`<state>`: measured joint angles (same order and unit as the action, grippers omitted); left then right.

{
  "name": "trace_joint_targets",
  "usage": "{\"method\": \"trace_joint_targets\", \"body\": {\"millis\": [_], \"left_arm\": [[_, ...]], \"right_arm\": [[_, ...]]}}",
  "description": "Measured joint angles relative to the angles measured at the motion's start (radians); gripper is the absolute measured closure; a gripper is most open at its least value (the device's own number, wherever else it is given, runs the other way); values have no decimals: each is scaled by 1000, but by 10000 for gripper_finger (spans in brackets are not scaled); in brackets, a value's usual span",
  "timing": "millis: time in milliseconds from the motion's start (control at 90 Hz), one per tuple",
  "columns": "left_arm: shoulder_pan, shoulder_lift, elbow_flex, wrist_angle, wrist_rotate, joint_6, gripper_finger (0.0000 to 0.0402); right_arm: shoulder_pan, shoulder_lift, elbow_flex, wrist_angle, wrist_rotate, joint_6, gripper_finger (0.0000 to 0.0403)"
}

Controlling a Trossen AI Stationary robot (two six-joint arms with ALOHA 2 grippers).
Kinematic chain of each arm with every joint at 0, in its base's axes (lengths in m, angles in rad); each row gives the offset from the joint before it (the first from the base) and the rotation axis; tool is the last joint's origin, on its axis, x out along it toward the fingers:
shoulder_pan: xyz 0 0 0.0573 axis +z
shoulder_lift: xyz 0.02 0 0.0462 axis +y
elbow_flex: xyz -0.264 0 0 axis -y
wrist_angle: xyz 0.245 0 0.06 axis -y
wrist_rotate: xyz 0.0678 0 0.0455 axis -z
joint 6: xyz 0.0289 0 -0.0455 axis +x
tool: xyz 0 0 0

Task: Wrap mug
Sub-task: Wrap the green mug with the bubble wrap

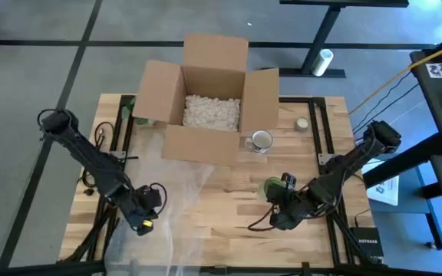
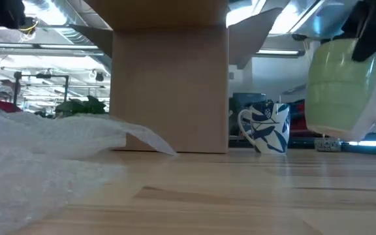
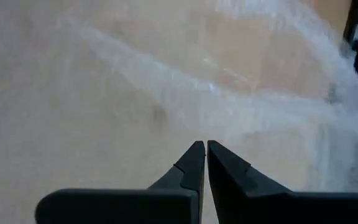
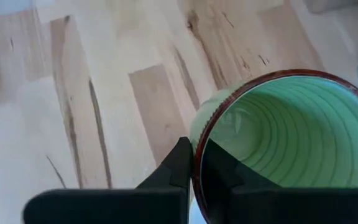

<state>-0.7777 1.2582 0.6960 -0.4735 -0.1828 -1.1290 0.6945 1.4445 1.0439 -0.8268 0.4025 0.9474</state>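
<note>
High view, looking straight down: a wooden surface (image 1: 221, 207) carries an open cardboard box (image 1: 206, 100) partly filled with white packing bits (image 1: 212, 111). Just beside the box's front right corner stands a white mug with blue pattern (image 1: 261, 141). Clear bubble wrap (image 1: 159, 192) lies spread across the left side. The left gripper (image 1: 146, 218) sits over the wrap near the front left; the right gripper (image 1: 276, 201) holds a green mug (image 1: 272, 187) at the front right.

Low view adds what the overhead cannot: the green mug (image 2: 337, 88) hangs lifted clear of the surface, and the blue-patterned mug (image 2: 266, 127) stands upright with its handle facing left.

Left wrist view shows its jaws pressed together above the bubble wrap (image 3: 166, 81).

Right wrist view shows its jaws clamped on the green mug's rim (image 4: 197, 146), one finger inside the ribbed interior, one outside.
</note>
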Motion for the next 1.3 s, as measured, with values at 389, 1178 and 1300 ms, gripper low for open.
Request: {"method": "trace_joint_targets", "body": {"millis": [389, 1178, 1300], "left_arm": [[101, 3, 0, 115, -3, 37, 298], [123, 283, 0, 208, 17, -330, 287], [125, 356, 2, 484, -10, -151, 366]], "right_arm": [[0, 0, 0, 73, 9, -17, 403], [0, 0, 0, 149, 9, -47, 403], [0, 0, 0, 149, 9, -59, 403]]}}
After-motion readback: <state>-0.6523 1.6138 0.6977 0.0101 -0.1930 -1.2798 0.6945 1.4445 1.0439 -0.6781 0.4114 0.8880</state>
